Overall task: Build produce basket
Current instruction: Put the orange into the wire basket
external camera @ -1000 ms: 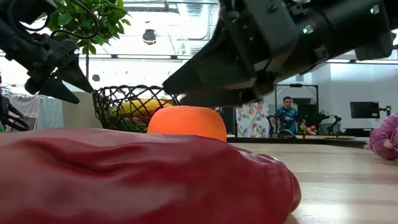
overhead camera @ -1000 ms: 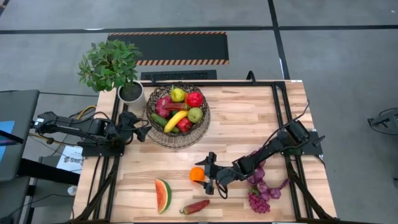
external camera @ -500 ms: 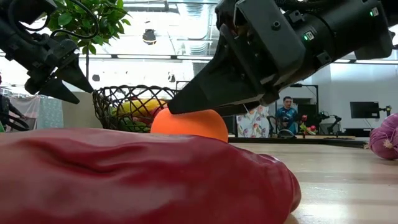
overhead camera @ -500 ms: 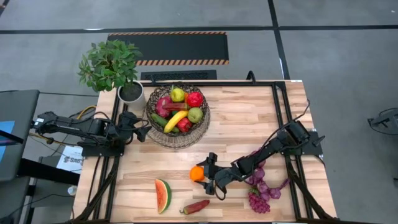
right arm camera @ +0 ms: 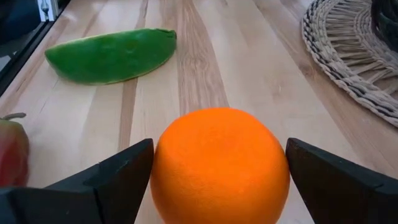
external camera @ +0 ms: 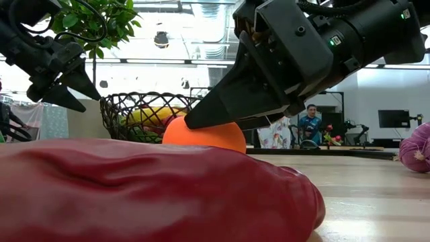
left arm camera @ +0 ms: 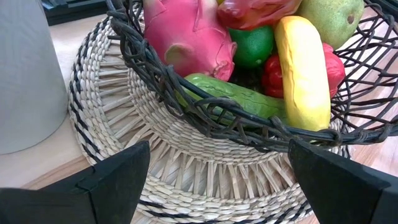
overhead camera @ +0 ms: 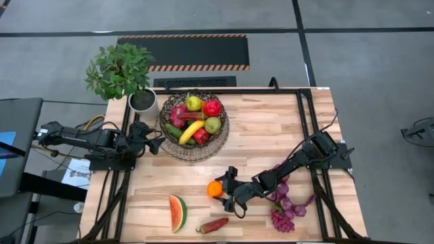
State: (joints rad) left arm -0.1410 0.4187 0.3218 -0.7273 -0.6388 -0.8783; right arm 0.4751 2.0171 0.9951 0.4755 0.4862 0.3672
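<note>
Orange (right arm camera: 221,163) fruit fills the right wrist view, sitting on the wooden surface (overhead camera: 271,135) between the right gripper (overhead camera: 224,193)'s spread jaws — no contact visible. That view also shows the watermelon slice (right arm camera: 112,55) rind-side, while the high view shows its red flesh. Only the high view takes in the grapes (overhead camera: 285,207) under the right arm. The left gripper (overhead camera: 153,141) waits, jaws apart, beside the basket (overhead camera: 194,150) — banana (left arm camera: 305,68) and cucumber (left arm camera: 242,99) inside.
</note>
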